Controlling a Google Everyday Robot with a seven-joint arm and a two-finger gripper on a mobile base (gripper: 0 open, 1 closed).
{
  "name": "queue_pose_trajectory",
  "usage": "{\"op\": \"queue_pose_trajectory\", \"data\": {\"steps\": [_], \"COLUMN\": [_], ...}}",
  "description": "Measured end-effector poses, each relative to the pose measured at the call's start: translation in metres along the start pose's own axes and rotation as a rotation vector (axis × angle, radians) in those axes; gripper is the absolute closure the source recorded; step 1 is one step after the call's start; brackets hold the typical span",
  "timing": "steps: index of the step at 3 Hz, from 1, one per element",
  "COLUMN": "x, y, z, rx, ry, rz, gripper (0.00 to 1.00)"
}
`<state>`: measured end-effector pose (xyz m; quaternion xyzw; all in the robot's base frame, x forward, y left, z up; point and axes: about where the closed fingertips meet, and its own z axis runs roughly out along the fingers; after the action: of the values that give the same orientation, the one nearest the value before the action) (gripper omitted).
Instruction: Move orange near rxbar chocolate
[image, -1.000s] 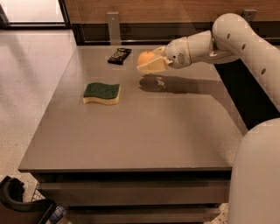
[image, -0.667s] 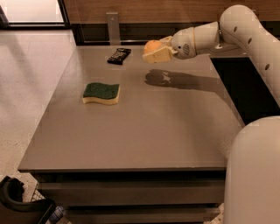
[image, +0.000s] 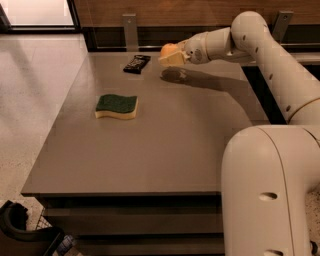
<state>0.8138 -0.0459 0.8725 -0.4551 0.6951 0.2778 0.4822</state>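
The broad grey flat-topped desk (image: 165, 150) carries the things. A white jointed robot arm (image: 280, 65) reaches over its far edge from the right. A green-topped yellow sponge (image: 116, 106) lies left of centre. The gripper (image: 172, 56) hovers above the far part of the desk. Its pale fingers (image: 175, 60) clasp the round matte orange (image: 168, 49), which is held off the surface near the flat black-wrapped rxbar chocolate (image: 137, 63), to its right.

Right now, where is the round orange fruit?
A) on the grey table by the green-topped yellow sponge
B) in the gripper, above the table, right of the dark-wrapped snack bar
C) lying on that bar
B: the gripper holds the round orange fruit above the grey table, its shadow beneath, right of the dark-wrapped snack bar.
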Motion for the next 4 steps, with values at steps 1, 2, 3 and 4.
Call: {"op": "queue_pose_trajectory", "data": {"steps": [1, 2, 3, 4], "x": [0.0, 0.023, 0.037, 0.032], "y": [-0.013, -0.005, 0.005, 0.005], "z": [0.015, 0.032, 0.049, 0.047], "rx": [0.069, 0.106, 0.099, 0.099], "ry": [0.031, 0.053, 0.05, 0.05], "rz": [-0.035, -0.025, -0.005, -0.005], "gripper": [1.0, 1.0, 0.98, 0.66]}}
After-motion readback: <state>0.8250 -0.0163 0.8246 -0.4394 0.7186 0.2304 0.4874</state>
